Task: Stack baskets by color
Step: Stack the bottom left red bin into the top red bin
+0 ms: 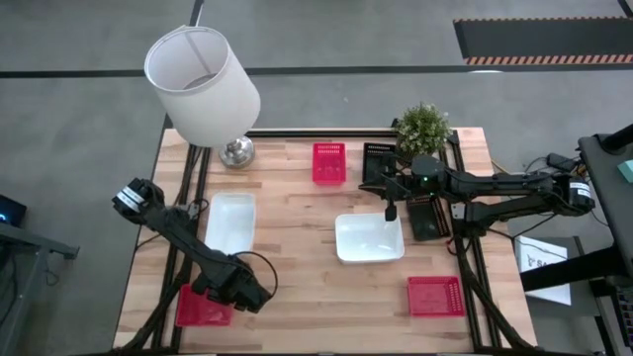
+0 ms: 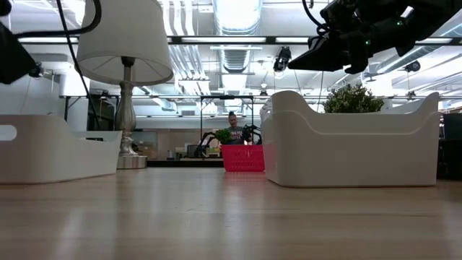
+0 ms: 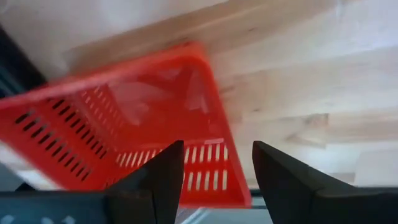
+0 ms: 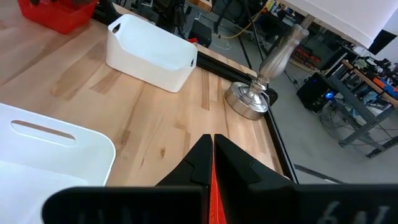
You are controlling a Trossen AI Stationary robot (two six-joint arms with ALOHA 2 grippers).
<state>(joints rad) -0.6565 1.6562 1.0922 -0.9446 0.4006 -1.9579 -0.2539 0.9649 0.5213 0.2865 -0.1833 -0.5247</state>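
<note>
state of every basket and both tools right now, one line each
left tool: open, over the near-left red basket, not gripping
right tool: shut, empty, above the centre white basket
left white basket: upright, empty, alone
centre white basket: upright, empty, alone
far red basket: flat, unstacked
near-right red basket: flat, unstacked
black baskets: by the plant, partly hidden by the arm

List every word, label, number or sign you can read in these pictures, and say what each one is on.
None can be read.
Sheet of paper beside the table's right edge, high view: it carries a dark mark and printing, too small to read.
Red baskets, white baskets, lampshade: no lettering visible.
Person's shirt far across the room, low view: any print is too small to read.
</note>
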